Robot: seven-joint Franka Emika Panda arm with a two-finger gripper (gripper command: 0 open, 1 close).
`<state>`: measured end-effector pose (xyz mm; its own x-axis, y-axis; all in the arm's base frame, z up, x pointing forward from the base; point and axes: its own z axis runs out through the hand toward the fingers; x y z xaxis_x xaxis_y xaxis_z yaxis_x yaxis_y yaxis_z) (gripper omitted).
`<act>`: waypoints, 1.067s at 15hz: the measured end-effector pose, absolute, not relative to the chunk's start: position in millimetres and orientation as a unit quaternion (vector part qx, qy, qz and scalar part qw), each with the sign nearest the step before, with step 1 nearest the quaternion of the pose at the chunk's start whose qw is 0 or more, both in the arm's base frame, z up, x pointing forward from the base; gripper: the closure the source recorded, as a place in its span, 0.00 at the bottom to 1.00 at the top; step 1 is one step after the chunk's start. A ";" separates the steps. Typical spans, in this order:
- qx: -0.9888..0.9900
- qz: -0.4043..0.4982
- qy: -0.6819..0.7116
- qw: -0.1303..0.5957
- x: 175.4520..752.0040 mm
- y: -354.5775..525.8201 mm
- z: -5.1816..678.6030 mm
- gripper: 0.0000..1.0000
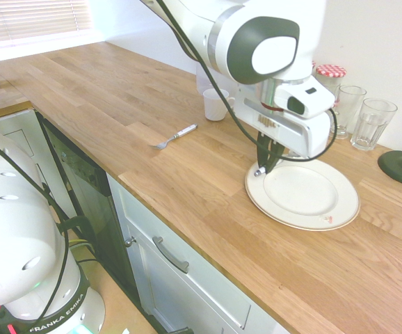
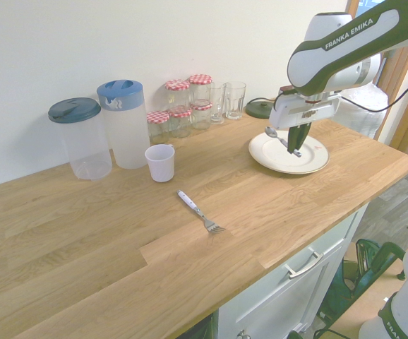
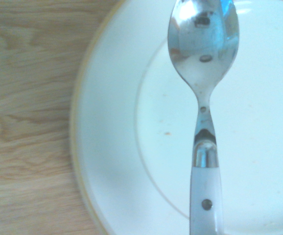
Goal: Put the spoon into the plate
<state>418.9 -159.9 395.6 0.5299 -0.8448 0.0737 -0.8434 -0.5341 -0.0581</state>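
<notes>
Fingers [image 2: 294,143] clamped on the spoon [image 3: 203,63], its bowl jutting sideways from them; the plate [image 1: 340,209] lies directly below on the counter [image 1: 187,174].

White arm [image 2: 345,42], dark joint bands (FRANKA EMIKA lettering), black cable, white hand [image 2: 294,145].

You see the pincer [image 1: 266,161] clamped on the spoon [image 1: 259,170] above the plate's [image 1: 340,209] near rim; a fork [image 1: 175,136] lies apart on the tabletop [image 1: 117,104].
</notes>
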 end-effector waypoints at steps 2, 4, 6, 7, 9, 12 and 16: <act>-0.875 -0.043 0.483 0.004 424.7 -179.7 380.8 1.00; -0.876 -0.039 0.480 0.000 439.1 -190.7 367.1 1.00; -0.879 -0.035 0.475 -0.002 453.8 -200.2 356.4 1.00; -0.881 -0.036 0.472 -0.003 461.9 -204.7 354.9 1.00; -0.884 -0.039 0.466 -0.004 474.7 -211.7 355.5 1.00; -0.887 -0.032 0.460 0.004 480.1 -214.0 347.3 0.00; -0.892 -0.030 0.451 0.006 489.3 -204.3 345.0 0.00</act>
<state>489.3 -204.3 345.0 0.5918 -0.8046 0.0490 -0.8039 -0.5935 -0.0371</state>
